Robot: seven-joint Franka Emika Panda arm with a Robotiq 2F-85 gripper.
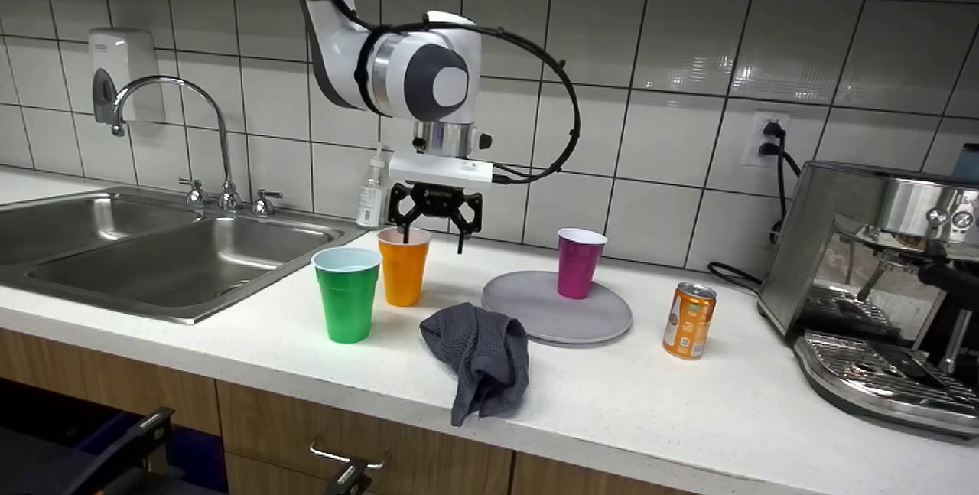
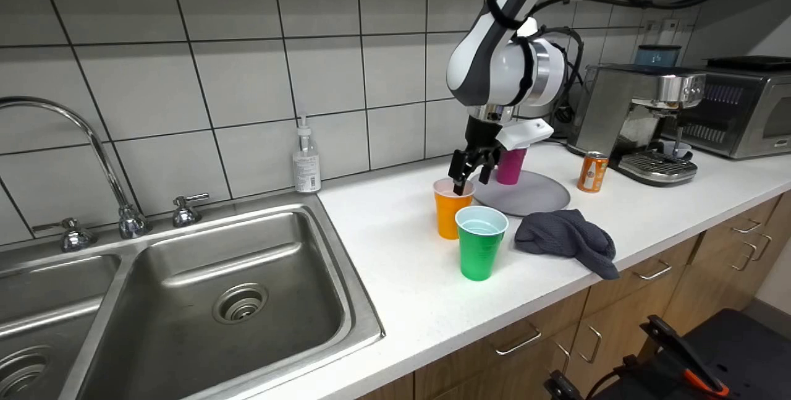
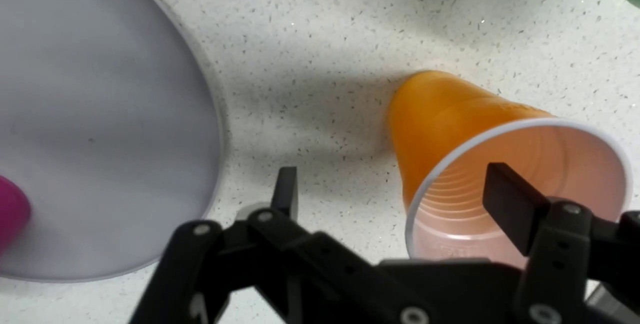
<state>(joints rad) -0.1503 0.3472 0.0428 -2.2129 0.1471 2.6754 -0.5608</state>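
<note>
My gripper (image 1: 433,246) points down over the counter with its jaws wide apart. One finger reaches inside the mouth of an orange cup (image 1: 403,281), while the other hangs outside it, above the counter. In the wrist view the cup's pale rim and orange wall (image 3: 440,108) lie between the two fingers, and a gap shows between rim and outer finger (image 3: 286,191). Whether the inner finger touches the cup's wall, I cannot tell. A green cup (image 2: 480,251) stands upright close to the orange one. Upright on a grey plate (image 1: 528,311) is a magenta cup (image 1: 580,267).
A dark grey cloth (image 1: 482,361) lies crumpled near the counter's front edge. Farther along are an orange can (image 1: 690,320) and an espresso machine (image 1: 902,212). Beside the cups is a steel double sink (image 2: 241,227) with a faucet, and a soap bottle (image 2: 306,165) stands against the tiles.
</note>
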